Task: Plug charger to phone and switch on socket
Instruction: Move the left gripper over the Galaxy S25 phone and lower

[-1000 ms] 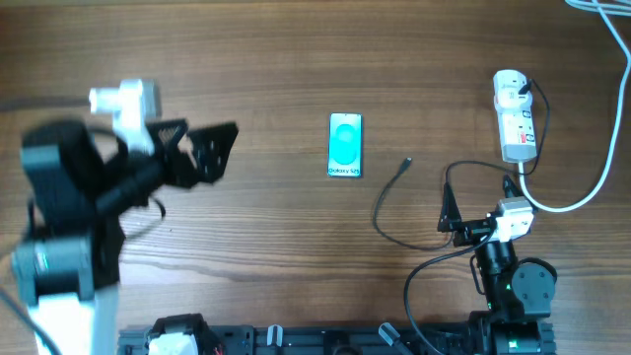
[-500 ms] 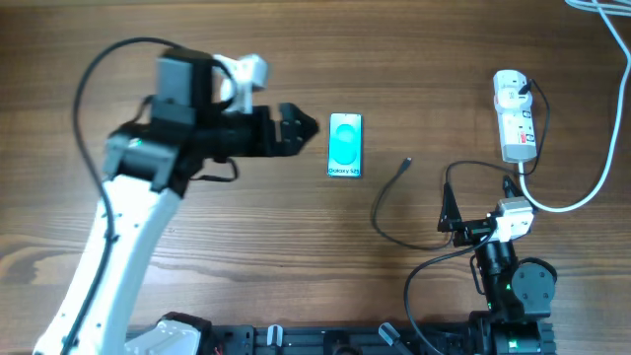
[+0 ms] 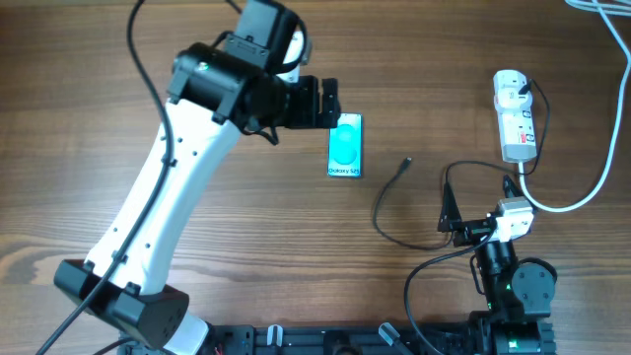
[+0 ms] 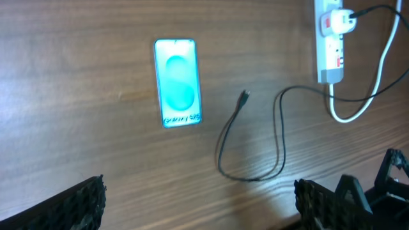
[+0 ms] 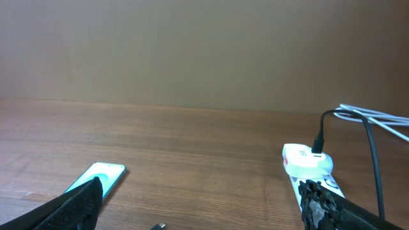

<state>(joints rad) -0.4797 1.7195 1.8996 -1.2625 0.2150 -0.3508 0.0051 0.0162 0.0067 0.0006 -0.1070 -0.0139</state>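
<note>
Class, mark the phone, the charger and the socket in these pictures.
phone point(image 3: 344, 143), overhead view, middle of the cyan screen.
charger point(image 3: 406, 163), overhead view, its free connector tip.
socket point(image 3: 517, 133), overhead view, middle of the white strip body.

The socket point(image 5: 313, 167) lies on the wooden bench point(image 5: 204, 137) with a white plug point(image 5: 305, 155) seated on it; the charger point(image 5: 321, 131) rises black from that plug and arcs over to the socket's right; white cords point(image 5: 377, 117) run behind the socket; the phone point(image 5: 102, 174) lies flat, well to the socket's left; the right pincer point(image 5: 201, 191) gapes wide, one dark finger overlapping the phone's near end, the other overlapping the socket.
</note>
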